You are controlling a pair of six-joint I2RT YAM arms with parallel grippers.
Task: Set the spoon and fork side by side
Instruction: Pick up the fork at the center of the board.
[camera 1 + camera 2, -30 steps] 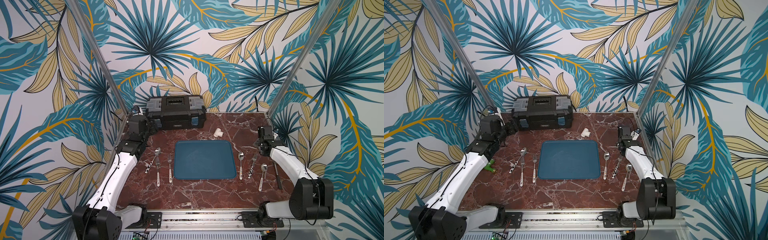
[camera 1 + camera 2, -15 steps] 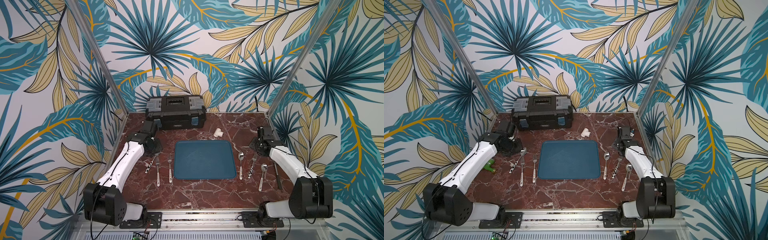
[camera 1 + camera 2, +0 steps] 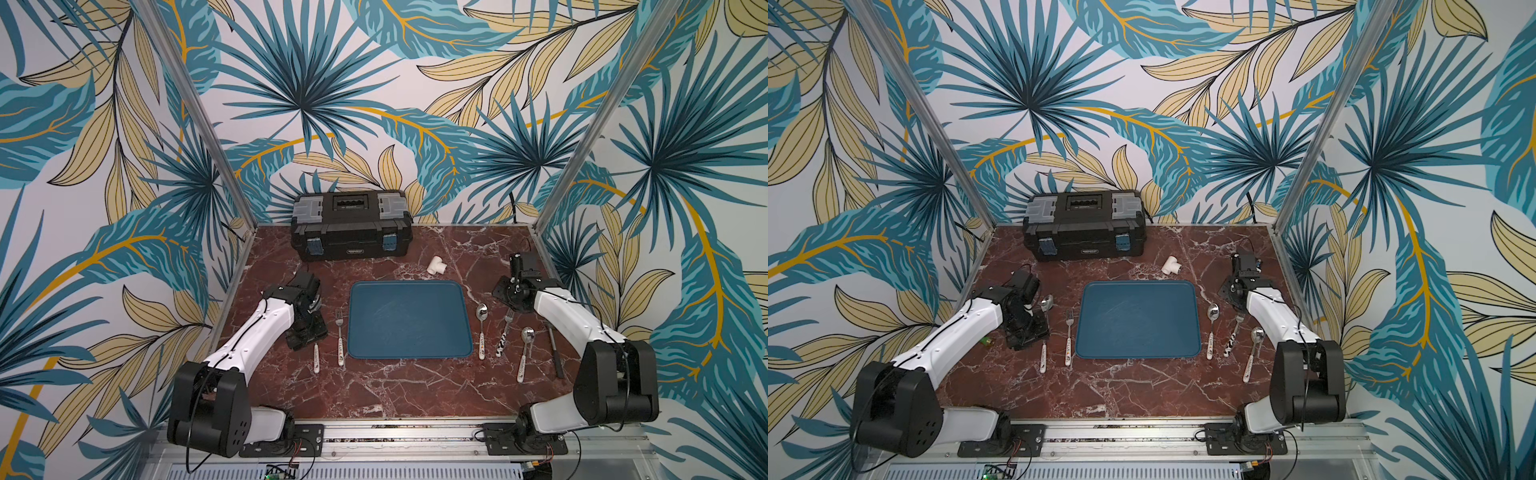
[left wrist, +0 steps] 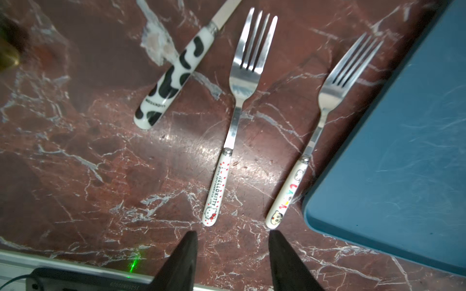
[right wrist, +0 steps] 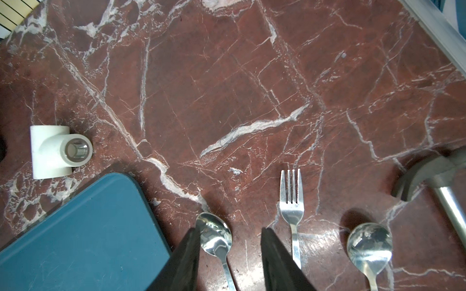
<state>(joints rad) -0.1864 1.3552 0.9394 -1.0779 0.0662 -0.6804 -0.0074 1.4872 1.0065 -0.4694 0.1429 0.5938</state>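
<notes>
Left end effector (image 4: 232, 233) has dropped low, the fork (image 4: 235, 119) just ahead, jaws parted and empty like the right end effector (image 5: 230, 229); grasping looks next.

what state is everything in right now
toolbox, lid shut
blue tray, empty
left hand, open, holding nothing
right hand, open, holding nothing
pipe tee, lying loose
spoon right of the tray, lying flat, not gripped
fork beside that spoon, lying flat, not gripped
</notes>
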